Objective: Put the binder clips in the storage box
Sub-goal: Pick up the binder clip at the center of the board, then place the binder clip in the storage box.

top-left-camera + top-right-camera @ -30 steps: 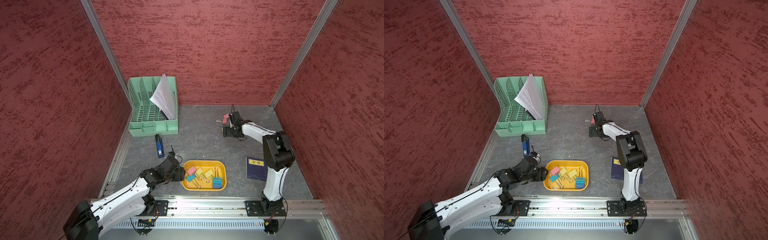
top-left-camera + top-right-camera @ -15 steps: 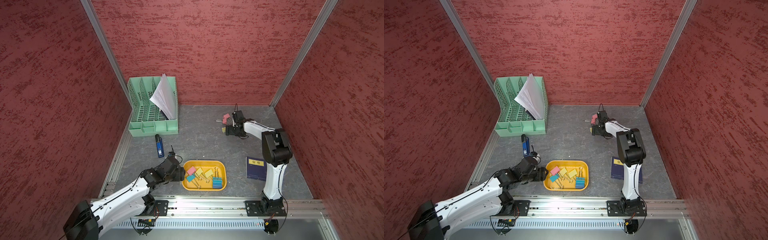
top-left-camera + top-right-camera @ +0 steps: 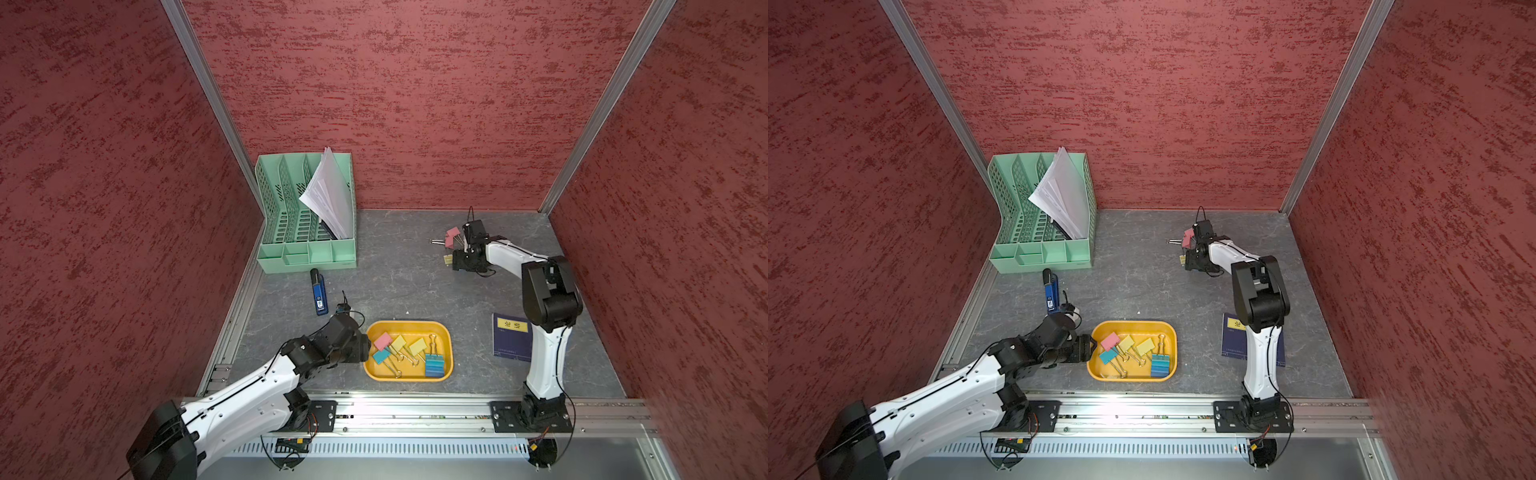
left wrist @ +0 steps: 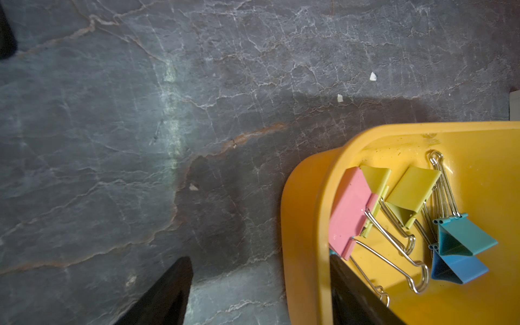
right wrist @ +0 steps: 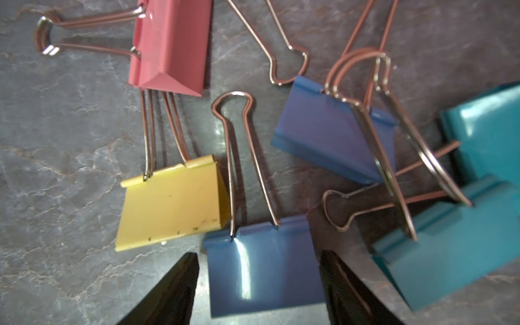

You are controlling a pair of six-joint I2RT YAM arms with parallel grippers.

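Observation:
The yellow-orange storage box (image 3: 409, 324) (image 3: 1133, 323) sits near the front edge and holds several binder clips: pink (image 3: 382, 340), yellow (image 3: 417, 345), teal (image 3: 380, 356) and blue (image 3: 434, 365). My left gripper (image 3: 365, 351) (image 4: 260, 259) is open at the box's left end, one finger inside the wall (image 4: 304, 211) and one outside. At the back right, my right gripper (image 3: 455, 262) (image 5: 259, 253) points down over loose clips. It is open, its fingers close on either side of a blue clip (image 5: 264, 267). Pink (image 5: 171, 47), yellow (image 5: 171, 202), blue (image 5: 323, 132) and teal (image 5: 450, 244) clips lie around it.
A mint-green file organizer (image 3: 307, 249) with papers (image 3: 328, 195) stands at the back left. A dark blue stapler (image 3: 319, 291) lies in front of it. A dark blue booklet (image 3: 512, 336) lies beside the right arm's base. Red walls close in three sides.
My right gripper has shifted a little over the loose clips and its jaws have narrowed around the blue clip. The left arm has not moved.

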